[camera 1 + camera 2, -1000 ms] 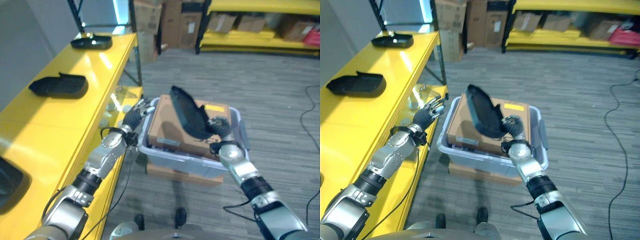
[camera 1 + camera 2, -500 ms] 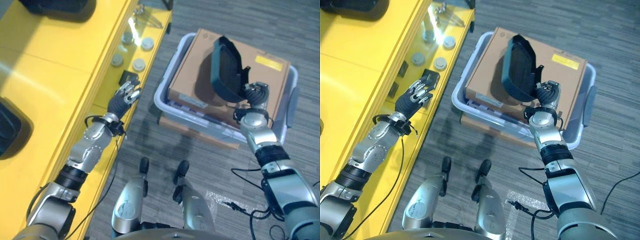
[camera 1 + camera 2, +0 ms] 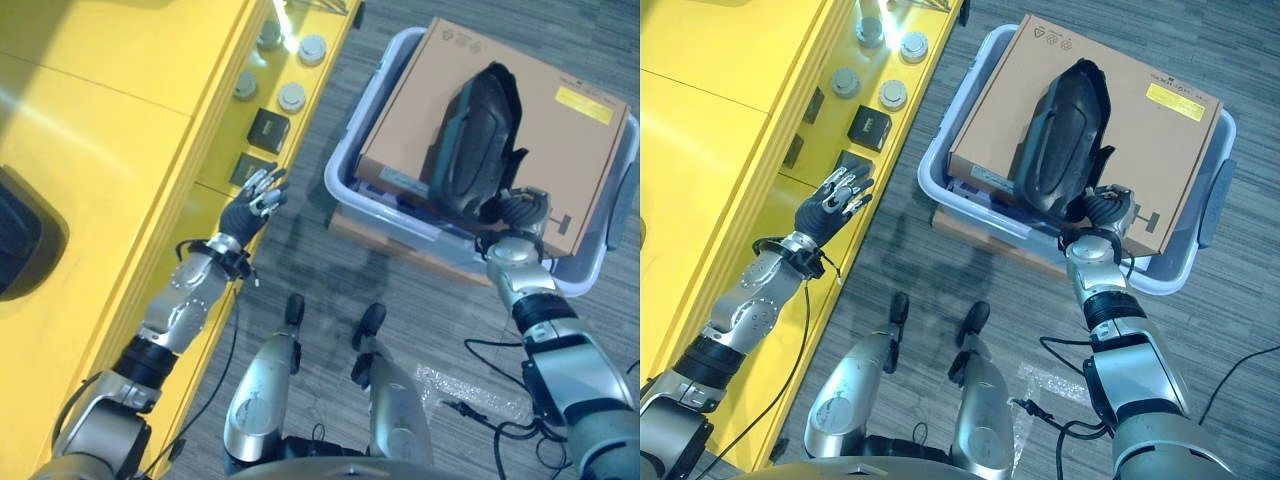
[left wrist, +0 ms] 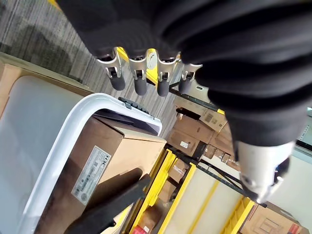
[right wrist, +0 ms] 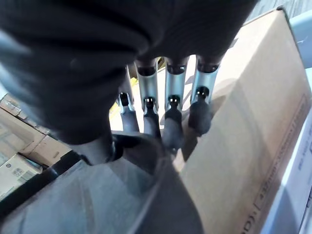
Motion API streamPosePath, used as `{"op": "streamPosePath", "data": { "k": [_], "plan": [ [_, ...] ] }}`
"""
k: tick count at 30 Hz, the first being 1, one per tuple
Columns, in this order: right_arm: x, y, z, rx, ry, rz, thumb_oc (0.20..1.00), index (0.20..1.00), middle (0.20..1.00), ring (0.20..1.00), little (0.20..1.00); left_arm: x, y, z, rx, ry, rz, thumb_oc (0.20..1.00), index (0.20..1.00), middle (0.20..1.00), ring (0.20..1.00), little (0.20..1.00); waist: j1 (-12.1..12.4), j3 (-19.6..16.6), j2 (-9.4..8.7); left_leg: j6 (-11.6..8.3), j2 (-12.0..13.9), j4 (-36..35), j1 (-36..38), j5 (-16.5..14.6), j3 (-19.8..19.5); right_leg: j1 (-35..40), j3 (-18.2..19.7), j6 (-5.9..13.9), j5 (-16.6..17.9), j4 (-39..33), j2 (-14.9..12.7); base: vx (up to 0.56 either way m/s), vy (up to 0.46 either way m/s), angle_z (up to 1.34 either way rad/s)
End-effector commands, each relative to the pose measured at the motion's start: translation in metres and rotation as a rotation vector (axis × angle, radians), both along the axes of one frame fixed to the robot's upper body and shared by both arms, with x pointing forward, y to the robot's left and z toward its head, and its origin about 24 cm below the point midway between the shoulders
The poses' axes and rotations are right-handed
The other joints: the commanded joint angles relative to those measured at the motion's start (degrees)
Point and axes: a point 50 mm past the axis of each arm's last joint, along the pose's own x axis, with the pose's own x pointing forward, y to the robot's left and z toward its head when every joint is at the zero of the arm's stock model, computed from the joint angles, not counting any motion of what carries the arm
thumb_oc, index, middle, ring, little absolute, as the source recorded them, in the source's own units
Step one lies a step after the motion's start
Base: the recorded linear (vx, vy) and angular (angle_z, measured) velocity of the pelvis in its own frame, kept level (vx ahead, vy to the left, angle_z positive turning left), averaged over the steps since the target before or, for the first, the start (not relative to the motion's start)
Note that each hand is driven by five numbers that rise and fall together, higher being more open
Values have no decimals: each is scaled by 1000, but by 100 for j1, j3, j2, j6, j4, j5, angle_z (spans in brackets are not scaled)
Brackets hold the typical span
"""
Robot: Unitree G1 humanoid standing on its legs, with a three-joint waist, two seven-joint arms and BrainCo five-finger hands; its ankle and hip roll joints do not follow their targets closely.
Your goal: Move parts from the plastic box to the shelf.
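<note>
A long black plastic part (image 3: 472, 135) stands tilted over the brown cardboard box (image 3: 570, 150) that sits in the pale grey plastic box (image 3: 341, 172). My right hand (image 3: 516, 210) is shut on the part's near end. In the right wrist view its fingers (image 5: 171, 124) curl over the part's rim (image 5: 117, 195). My left hand (image 3: 252, 204) hangs open beside the front edge of the yellow shelf (image 3: 120, 140), touching nothing. The left wrist view shows its straight fingers (image 4: 139, 80) and, past them, the plastic box's rim (image 4: 73, 141).
Another black part (image 3: 20, 240) lies on the yellow shelf at the far left. Round silver discs (image 3: 292, 96) and small black blocks (image 3: 268, 130) sit on the lower shelf level by my left hand. Grey carpet lies between shelf and plastic box.
The camera has tipped further down. The black part has swung from steeply upright to lying lower along the cardboard box, still in my right hand. The left hand stays open by the shelf edge.
</note>
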Motion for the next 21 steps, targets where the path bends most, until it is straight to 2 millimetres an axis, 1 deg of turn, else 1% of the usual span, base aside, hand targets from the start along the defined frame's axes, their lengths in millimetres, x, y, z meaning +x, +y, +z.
{"op": "streamPosePath", "data": {
  "k": [1,4,9,12,14,21],
  "plan": [
    [2,-5,28,-59,-98,-11,1000,1000,1000,1000,1000,-10,-8,9,-80,-79,-50,1000,1000,1000,1000,1000,32,-252,84,-121,-35,222,-526,13,-111,160,65,526,-741,496,-209,0,0,0],
    [1,-3,36,-68,-153,-16,1000,1000,1000,1000,1000,-13,-8,8,-85,-81,-60,1000,1000,1000,1000,1000,31,-244,90,-114,-36,204,-506,12,-95,169,66,524,-741,493,-210,0,0,0],
    [0,1,60,-71,-257,-18,1000,1000,1000,1000,1000,-16,-5,8,-105,-71,-59,1000,1000,1000,1000,1000,29,-241,76,-108,-27,176,-433,-9,-56,215,76,538,-752,489,-215,-1,13,0],
    [0,2,66,-73,-279,-25,1000,1000,1000,1000,1000,-15,-4,6,-102,-65,-57,1000,1000,1000,1000,1000,30,-247,69,-109,-25,175,-409,-18,-50,233,81,541,-758,493,-212,0,0,0],
    [0,1,74,-72,-301,-37,1000,1000,1000,1000,1000,-15,-4,5,-90,-64,-63,1000,1000,1000,1000,1000,44,-263,53,-110,-21,144,-365,-25,-43,277,71,553,-758,466,-213,0,0,0],
    [0,-5,82,-67,-313,-132,1000,1000,1000,1000,1000,-16,-5,4,-99,-50,-99,1000,1000,1000,1000,1000,103,-263,66,-104,-36,136,-320,-44,-43,329,35,576,-755,458,-229,0,0,0]
  ]
}}
